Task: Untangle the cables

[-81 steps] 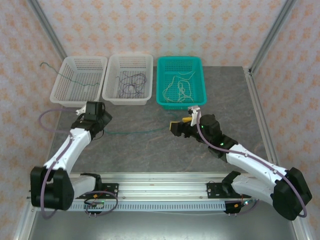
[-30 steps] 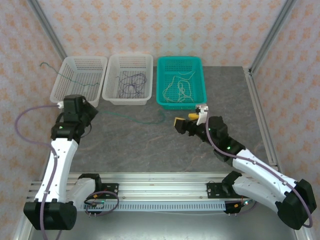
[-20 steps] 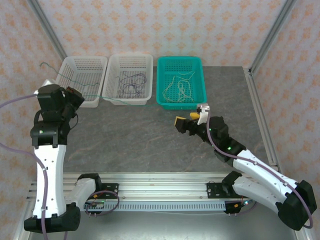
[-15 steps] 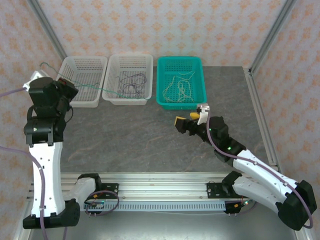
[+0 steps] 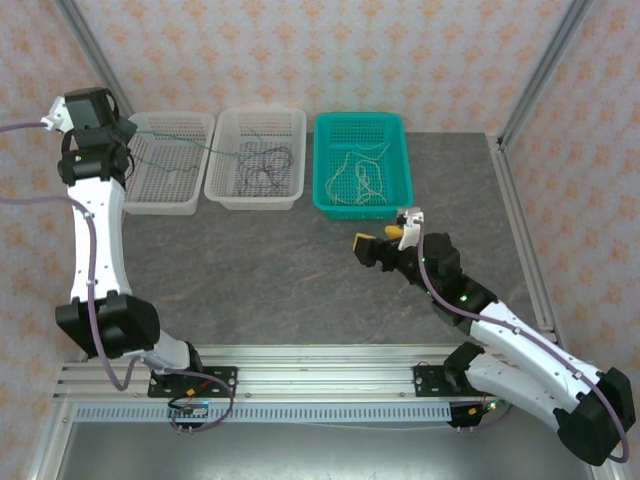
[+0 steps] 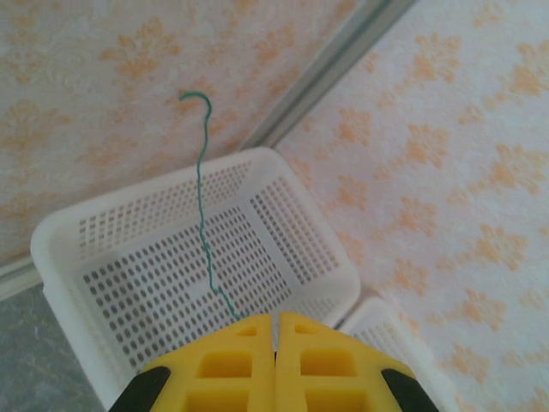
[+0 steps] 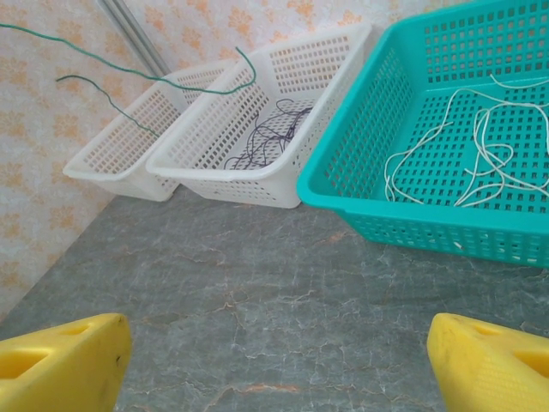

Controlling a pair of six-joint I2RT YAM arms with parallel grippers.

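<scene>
Closest to me, my right gripper (image 5: 378, 240) hangs over the bare table (image 5: 300, 270) with its jaws wide apart, holding nothing. Further back, the cream-white cables (image 5: 358, 172) lie in the teal basket (image 5: 362, 207) and the dark purple cables (image 5: 262, 165) lie in the middle white basket (image 5: 250, 200). Farthest off, up high, my left gripper (image 6: 274, 324) has its jaws pressed together on the thin green cable (image 6: 201, 215). Another green cable lies in the left white basket (image 5: 165, 204). The long end of the held cable reaches over the middle one. If I let go now, I think that long end could drop in with the purple ones and get mixed up. Its curly tip might also catch in the basket holes.
</scene>
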